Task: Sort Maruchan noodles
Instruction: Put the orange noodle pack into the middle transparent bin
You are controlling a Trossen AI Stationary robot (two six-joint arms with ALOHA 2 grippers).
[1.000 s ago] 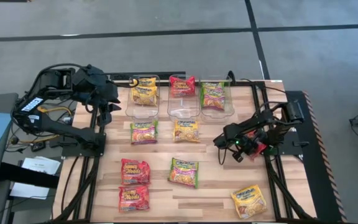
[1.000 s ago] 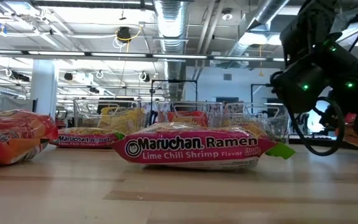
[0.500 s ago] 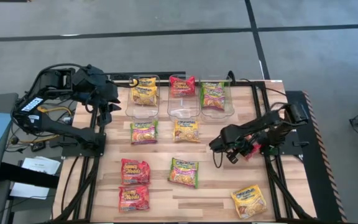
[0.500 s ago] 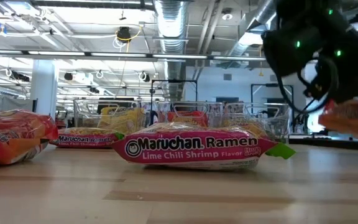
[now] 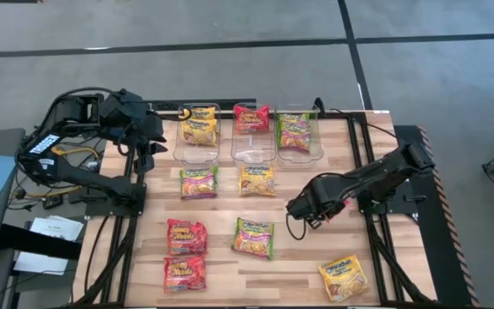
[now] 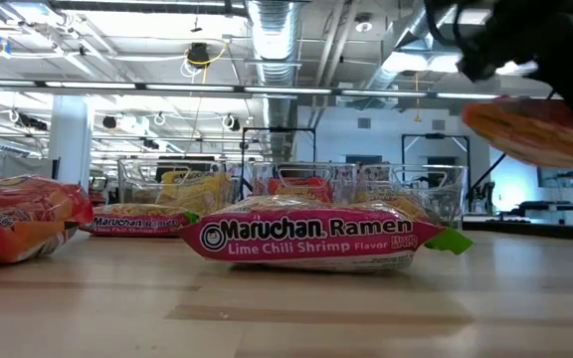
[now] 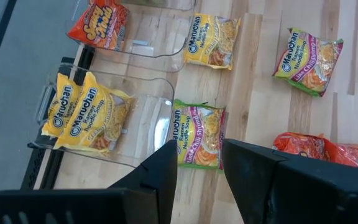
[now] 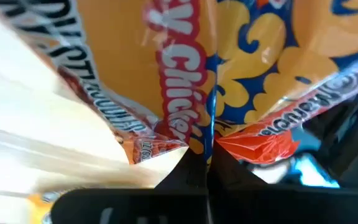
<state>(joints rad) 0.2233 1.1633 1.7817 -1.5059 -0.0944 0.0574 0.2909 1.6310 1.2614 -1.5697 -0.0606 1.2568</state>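
Pinching a red-and-orange ramen packet (image 8: 241, 81) in closed fingers, the right end effector (image 5: 305, 212) hangs above the right side of the surface (image 5: 316, 266), packet lifted clear. Left end effector (image 7: 197, 168) waits part-open beside the yellow-packet bin (image 5: 197, 146), holding nothing.
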